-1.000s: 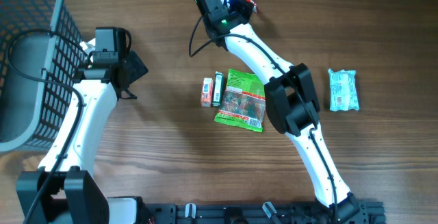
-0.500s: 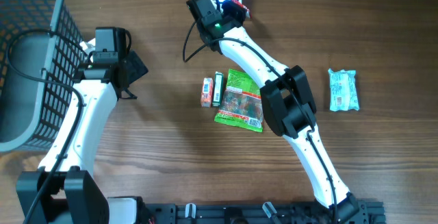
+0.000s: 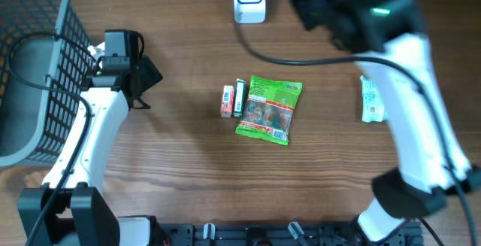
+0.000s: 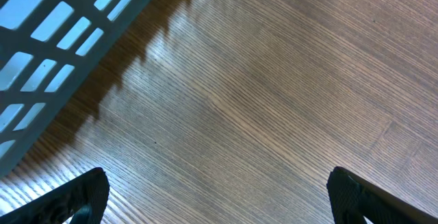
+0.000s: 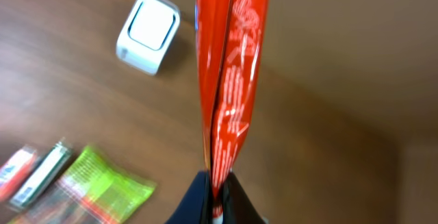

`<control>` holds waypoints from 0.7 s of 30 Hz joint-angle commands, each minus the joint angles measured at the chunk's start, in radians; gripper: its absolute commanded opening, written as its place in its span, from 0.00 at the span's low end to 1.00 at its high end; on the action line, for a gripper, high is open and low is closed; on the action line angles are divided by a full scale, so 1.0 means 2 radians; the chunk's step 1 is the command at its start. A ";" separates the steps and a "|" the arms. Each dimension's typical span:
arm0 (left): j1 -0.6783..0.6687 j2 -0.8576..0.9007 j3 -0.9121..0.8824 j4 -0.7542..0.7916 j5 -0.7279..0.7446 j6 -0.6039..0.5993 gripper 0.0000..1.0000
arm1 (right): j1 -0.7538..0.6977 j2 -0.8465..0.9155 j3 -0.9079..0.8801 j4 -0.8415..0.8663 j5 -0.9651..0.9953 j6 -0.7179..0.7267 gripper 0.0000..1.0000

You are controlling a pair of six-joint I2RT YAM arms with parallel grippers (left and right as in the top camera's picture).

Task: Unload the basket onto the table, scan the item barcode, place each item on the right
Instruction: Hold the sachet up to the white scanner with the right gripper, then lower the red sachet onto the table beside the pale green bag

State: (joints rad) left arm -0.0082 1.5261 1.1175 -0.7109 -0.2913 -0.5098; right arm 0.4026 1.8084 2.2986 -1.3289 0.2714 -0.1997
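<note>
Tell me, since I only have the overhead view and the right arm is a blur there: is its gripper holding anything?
Observer: Yes. The right wrist view shows the right gripper shut on a red packet, pinched at its lower edge.
Operator: Where is the scanner relative to that packet?
Observer: In that view the white scanner stands on the table, off to the packet's left and apart from it.
Operator: Anything between the left fingers?
Observer: No. The left wrist view shows the left gripper open, with only the table between its fingertips and the basket at the frame's corner.
</note>
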 commanded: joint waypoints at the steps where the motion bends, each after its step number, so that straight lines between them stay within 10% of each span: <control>1: 0.002 0.002 0.000 0.001 -0.006 0.004 1.00 | -0.066 0.019 -0.008 -0.074 -0.126 0.072 0.04; 8: 0.002 0.002 0.000 0.001 -0.006 0.004 1.00 | -0.150 0.027 -0.149 -0.098 -0.129 0.114 0.04; 21: 0.002 0.002 0.000 0.001 -0.006 0.004 1.00 | -0.159 0.027 -0.468 0.137 -0.027 0.154 0.04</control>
State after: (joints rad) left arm -0.0082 1.5261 1.1175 -0.7109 -0.2909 -0.5098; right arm 0.0860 1.8557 1.3972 -1.0878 0.1631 0.0799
